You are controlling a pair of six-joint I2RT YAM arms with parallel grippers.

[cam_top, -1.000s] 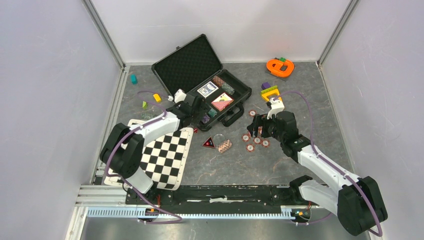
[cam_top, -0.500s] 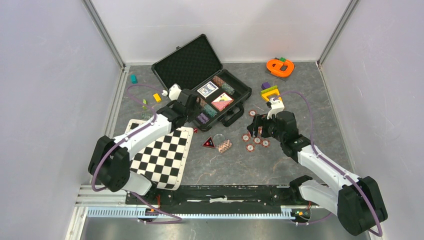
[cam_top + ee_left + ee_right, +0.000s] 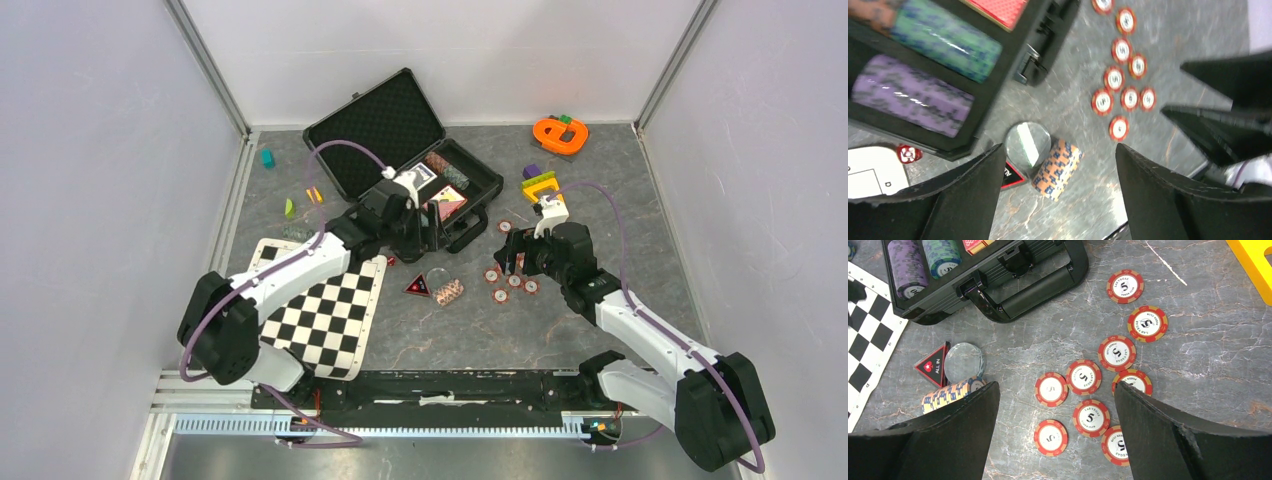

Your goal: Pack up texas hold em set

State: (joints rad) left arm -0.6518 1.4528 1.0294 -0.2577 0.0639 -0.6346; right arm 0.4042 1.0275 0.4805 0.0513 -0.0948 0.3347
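Note:
The black briefcase [image 3: 376,125] lies open at the back, foam lid up. It holds card decks [image 3: 415,179], a purple chip stack [image 3: 913,95] and a green chip stack [image 3: 945,40]. Several red-white poker chips [image 3: 505,285] lie loose on the table; they also show in the right wrist view [image 3: 1090,417]. An orange-blue chip stack [image 3: 449,292] lies on its side by a clear disc [image 3: 1028,145] and a triangular "ALL IN" marker [image 3: 934,365]. My left gripper [image 3: 422,238] is open and empty over the case's front edge [image 3: 1060,200]. My right gripper [image 3: 508,262] is open and empty above the loose chips [image 3: 1055,435].
The black-white checkered mat [image 3: 325,315] lies at the front left. A small red die [image 3: 909,153] sits by its corner. Orange and yellow plastic toys [image 3: 558,133] stand at the back right, small coloured blocks [image 3: 268,158] at the back left. The case handle [image 3: 1038,287] faces the chips.
My left arm has swung right, from the case's left corner to over its front edge. The right arm has not moved.

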